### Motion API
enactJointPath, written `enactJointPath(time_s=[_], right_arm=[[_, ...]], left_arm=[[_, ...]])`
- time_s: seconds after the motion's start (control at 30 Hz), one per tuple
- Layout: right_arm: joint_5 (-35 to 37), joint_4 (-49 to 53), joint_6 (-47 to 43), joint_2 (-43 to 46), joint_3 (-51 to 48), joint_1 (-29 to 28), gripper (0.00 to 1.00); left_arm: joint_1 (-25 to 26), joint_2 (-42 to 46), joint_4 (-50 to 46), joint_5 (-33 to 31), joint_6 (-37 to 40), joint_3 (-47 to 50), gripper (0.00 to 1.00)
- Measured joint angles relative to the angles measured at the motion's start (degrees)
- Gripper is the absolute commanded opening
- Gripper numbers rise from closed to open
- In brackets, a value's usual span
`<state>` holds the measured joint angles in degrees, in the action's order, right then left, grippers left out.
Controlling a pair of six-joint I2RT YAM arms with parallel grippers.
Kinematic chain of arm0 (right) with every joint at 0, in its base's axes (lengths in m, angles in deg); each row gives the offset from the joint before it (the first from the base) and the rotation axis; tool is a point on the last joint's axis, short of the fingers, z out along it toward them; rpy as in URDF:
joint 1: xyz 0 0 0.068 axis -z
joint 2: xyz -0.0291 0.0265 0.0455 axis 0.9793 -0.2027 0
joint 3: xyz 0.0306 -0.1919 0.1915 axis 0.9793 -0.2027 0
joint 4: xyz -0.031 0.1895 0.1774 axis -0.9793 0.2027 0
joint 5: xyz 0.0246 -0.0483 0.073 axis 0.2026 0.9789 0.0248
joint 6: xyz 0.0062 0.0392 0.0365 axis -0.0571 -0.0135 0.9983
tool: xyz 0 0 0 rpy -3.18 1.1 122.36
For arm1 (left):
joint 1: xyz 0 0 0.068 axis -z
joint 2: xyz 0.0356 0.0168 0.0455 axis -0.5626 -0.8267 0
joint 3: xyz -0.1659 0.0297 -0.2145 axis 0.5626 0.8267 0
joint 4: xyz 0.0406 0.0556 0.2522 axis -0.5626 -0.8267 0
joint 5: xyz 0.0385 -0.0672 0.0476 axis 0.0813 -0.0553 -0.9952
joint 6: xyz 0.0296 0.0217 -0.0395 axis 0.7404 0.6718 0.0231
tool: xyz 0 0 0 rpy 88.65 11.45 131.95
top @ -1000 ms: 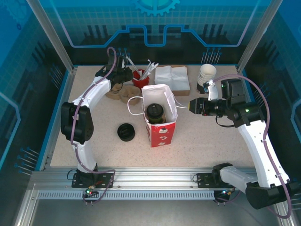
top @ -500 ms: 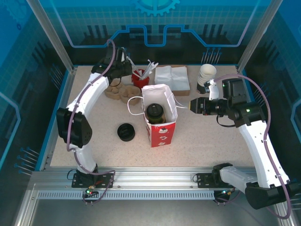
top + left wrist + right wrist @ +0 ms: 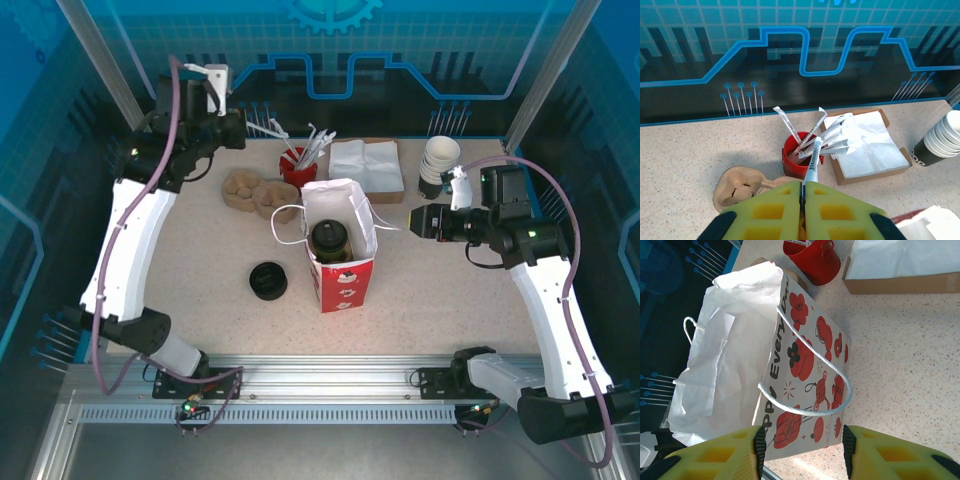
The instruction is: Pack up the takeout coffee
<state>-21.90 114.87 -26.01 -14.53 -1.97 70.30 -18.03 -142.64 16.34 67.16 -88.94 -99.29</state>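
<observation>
Yellow foam left fingers are clenched on a thin white paper stick packet, and that is the change. A second ago the left arm was bent low over the small red plastic cup of such packets, at 12 o'clock on the speckled tabletop. It has since risen and swung back toward 10 o'clock, carrying one packet that now looks clear of the cup. The right fingers have not moved: they are spread apart, grasping nothing, at 3 o'clock of the tall red-and-white paper bag. The small dark paper cup with the black plastic lid stands upright inside that bag at the centre, as before. So the coffee is already packed, and the packet is probably an extra bound for the bag's open top.
</observation>
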Motion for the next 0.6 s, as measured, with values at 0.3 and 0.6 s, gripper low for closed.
enactJointPath(time_s=[0.3,0.6], right_arm=[[-0.7,0.0,-0.2,-1.1,0.7,1.0,0.46],[-0.8,0.1,-0.9,-1.9,1.2,1.3,0.46]], left_arm=[[2.8,9.7,-9.9,7.2,4.1,-3.8,0.09],[7.1,14.6,-17.6,17.8,5.5,-7.5,0.06]])
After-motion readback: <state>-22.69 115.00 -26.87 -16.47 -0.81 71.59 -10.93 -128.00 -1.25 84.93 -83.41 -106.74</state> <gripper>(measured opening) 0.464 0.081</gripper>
